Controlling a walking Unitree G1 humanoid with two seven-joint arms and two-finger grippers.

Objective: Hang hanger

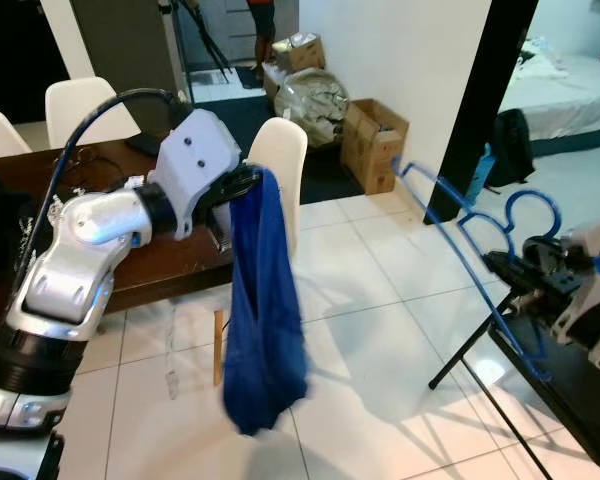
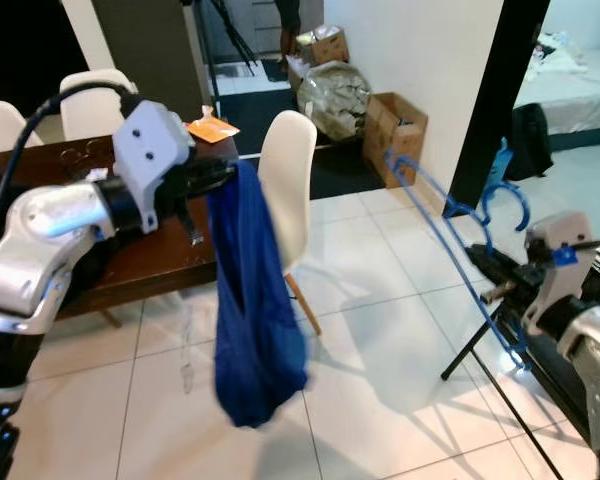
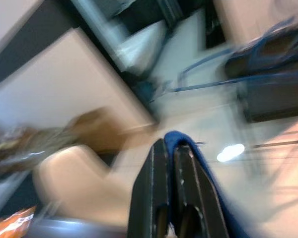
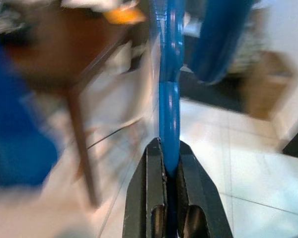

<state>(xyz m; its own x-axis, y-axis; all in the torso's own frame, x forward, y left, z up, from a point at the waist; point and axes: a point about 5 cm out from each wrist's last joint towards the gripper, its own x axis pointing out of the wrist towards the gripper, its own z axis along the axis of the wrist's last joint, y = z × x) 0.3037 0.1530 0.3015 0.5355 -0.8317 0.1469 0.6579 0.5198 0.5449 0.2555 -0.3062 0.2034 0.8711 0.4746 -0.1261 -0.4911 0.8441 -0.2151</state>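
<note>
Left claw clamps a hanging blue cloth near a white chair, while right claw grips a blue hanger.

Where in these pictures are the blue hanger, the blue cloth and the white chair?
blue hanger (image 1: 458, 245), left eye view, on its long straight bar.
blue cloth (image 1: 263, 320), left eye view, on the middle of the hanging fabric.
white chair (image 2: 288, 160), right eye view, on its backrest.

Cloth left, hanger right, chair seemingly behind
</note>
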